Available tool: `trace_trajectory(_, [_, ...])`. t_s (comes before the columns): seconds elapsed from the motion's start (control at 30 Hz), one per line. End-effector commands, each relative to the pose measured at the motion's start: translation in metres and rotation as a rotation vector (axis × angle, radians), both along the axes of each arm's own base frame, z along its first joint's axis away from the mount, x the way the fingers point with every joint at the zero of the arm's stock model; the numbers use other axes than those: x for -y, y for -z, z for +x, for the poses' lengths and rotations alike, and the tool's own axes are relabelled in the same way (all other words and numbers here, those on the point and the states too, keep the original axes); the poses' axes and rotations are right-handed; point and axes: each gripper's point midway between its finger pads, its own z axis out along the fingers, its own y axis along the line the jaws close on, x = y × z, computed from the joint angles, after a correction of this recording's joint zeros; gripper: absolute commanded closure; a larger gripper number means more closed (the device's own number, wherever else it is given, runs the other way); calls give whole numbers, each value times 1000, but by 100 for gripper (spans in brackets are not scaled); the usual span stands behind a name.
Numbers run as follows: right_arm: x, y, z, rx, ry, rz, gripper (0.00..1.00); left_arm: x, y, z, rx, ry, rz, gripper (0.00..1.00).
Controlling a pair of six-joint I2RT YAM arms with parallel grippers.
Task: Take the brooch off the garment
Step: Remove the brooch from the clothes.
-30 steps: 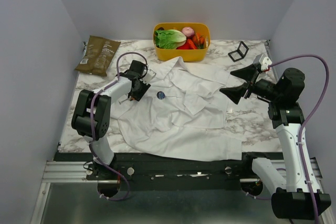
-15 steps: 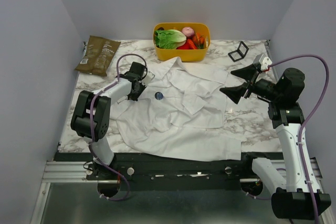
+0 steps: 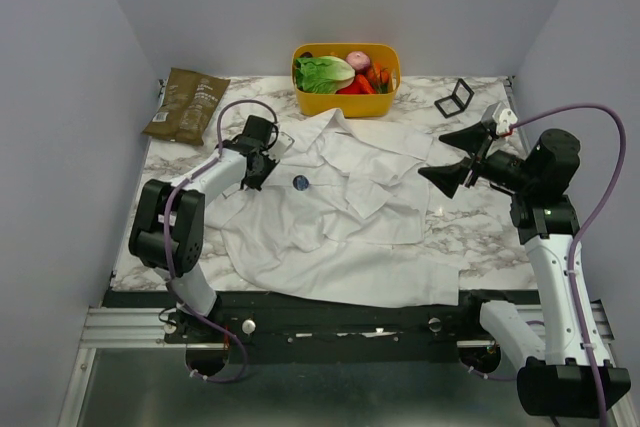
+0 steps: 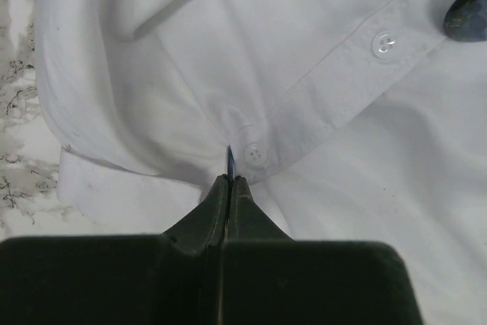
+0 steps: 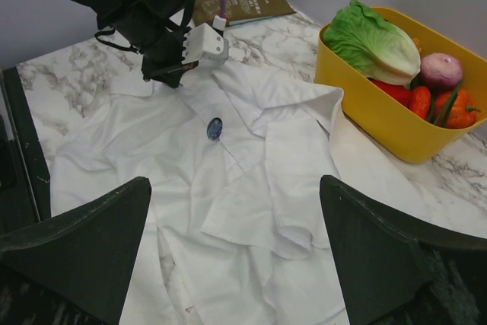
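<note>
Our left claw [image 4: 230, 179] is closed against the shirt [image 3: 345, 237], centre-left, just beside the brooch [image 3: 302, 182]. Our right claw [image 3: 452, 157] gapes open at right.

The shirt [image 3: 340, 217] is thin white cloth, matt and heavily wrinkled, and its small buttons [image 4: 256, 154] look like glossy plastic. The brooch [image 5: 214, 128] is dark blue and shiny (what it is made of cannot be told). The table [image 3: 470, 237] has a smooth, marble-patterned top. The tub [image 5: 380, 123] is smooth yellow plastic, and the brown bag [image 3: 187, 104] is crinkly.
</note>
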Motion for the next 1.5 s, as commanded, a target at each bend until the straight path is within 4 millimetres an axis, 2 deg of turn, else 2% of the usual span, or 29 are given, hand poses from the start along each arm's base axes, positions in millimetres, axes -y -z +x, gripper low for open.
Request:
trace_trajectory(0.0, [-7,3,-11,2,-94,-4,0,24,-37,-2,59,86,-110,100])
trace_trajectory(0.17, [-19,0,-28,11,-210,-1,0,55,-73,-10,90,217,-257,100])
trace_trajectory(0.23, [-23,-9,-30,29,-228,-10,1,65,-87,-20,88,285,-295,100])
trace_trajectory(0.27, [-31,-4,-32,-5,-254,-15,2,76,-96,-23,88,332,-337,100])
trace_trajectory(0.33, [-39,-5,-25,37,-234,-75,2,85,-108,-34,83,398,-357,100])
trace_trajectory(0.37, [-52,6,-28,-2,-274,-99,2,93,-118,-37,90,436,-387,100])
trace_trajectory(0.47, [-66,10,-22,24,-283,-150,3,106,-138,-46,108,501,-406,100])
trace_trajectory(0.5, [-69,15,-14,0,-276,-155,3,110,-144,-53,108,524,-422,100])
trace_trajectory(0.57, [-76,8,-8,6,-283,-152,5,116,-156,-57,130,556,-441,100])
trace_trajectory(0.63, [-82,14,3,-30,-283,-156,6,123,-170,-67,150,600,-474,100])
trace_trajectory(0.67, [-87,7,6,-17,-291,-156,6,125,-172,-70,153,612,-485,100])
trace_trajectory(0.7, [-90,8,10,-30,-291,-156,7,127,-179,-73,176,625,-498,100])
trace_trajectory(0.73, [-96,13,17,-61,-296,-157,7,130,-183,-77,181,637,-519,100])
trace_trajectory(0.77, [-102,9,18,-60,-310,-155,9,131,-181,-80,180,637,-530,100])
trace_trajectory(0.8, [-107,9,20,-73,-314,-154,9,133,-190,-80,220,632,-554,100])
trace_trajectory(0.97, [-139,31,30,-142,-352,-178,10,140,-192,-93,253,650,-615,100])
trace_trajectory(1.07, [-150,36,35,-186,-363,-173,11,143,-196,-95,275,654,-638,100])
trace_trajectory(1.2, [-161,52,45,-252,-367,-179,11,146,-200,-99,265,669,-658,100])
trace_trajectory(1.33, [-174,65,43,-279,-393,-197,11,152,-204,-109,243,700,-712,100])
trace_trajectory(1.47, [-196,80,28,-294,-451,-227,11,160,-209,-122,210,747,-782,100])
